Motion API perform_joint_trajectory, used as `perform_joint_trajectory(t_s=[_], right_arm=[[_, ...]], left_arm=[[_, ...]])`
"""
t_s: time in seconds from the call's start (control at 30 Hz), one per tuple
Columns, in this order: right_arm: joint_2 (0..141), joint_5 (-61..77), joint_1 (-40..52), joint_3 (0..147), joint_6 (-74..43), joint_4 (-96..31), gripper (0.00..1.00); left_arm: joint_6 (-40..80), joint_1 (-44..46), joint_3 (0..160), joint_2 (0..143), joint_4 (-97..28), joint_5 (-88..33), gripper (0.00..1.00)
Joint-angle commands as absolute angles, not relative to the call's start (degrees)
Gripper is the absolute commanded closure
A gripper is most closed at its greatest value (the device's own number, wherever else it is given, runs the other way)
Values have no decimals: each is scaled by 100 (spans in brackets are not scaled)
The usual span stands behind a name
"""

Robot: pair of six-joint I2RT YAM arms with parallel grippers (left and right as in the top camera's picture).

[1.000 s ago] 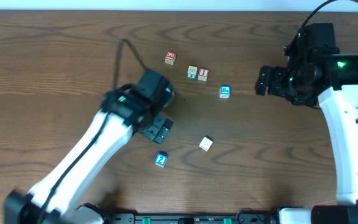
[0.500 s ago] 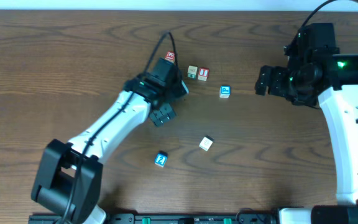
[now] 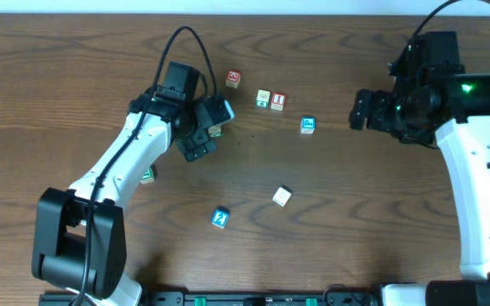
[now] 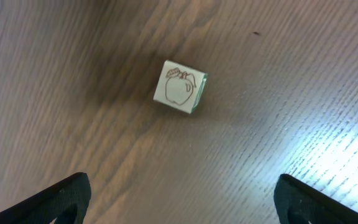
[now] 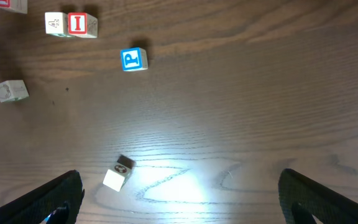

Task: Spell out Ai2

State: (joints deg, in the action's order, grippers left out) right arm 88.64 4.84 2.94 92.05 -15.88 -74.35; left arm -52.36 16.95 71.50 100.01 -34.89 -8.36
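Note:
The red "A" cube lies at the back of the table. The red "I" cube lies to its right, touching a green-marked cube; it also shows in the right wrist view. The blue "2" cube lies alone near the front. My left gripper is open and empty, just left of a pale cube with an apple drawing. In the left wrist view that cube lies ahead of the open gripper. My right gripper is open and empty at the right.
A blue cube with a different mark lies right of the "I" cube and shows in the right wrist view. A white cube lies mid-table. A green cube peeks out beside my left arm.
My left arm has swung from near the blue "2" cube back and to the left, ending beside the apple cube. The green cube has come into view. The right arm has not moved.

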Motion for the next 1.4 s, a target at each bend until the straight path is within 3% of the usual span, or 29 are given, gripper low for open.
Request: perform_joint_trajectory(t_s=[0.0,0.5,0.63,0.73,1.07,1.37], right_arm=[[8818,432,342,9266,-1520,-7437,1],[8818,432,342,9266,-1518,-7439,1],[8818,432,342,9264,-1518,-7439,1],[8818,429,340,9266,-1518,-7439,1],[8818,429,340,9264,-1518,-7437,1],[8818,429,340,9264,-1518,-7435,1]], left_arm=[[-5575,1691,7155,10213,-3380,-827,5],[-5658,1695,7312,10877,-2921,-1140,2],[-5583,1695,7312,10925,-2746,-1326,23],[-5507,1695,7312,10962,-2613,-1363,32],[-5457,1695,7312,11262,-2287,-1551,26],[-5374,1695,7312,11351,-2049,-1553,52]])
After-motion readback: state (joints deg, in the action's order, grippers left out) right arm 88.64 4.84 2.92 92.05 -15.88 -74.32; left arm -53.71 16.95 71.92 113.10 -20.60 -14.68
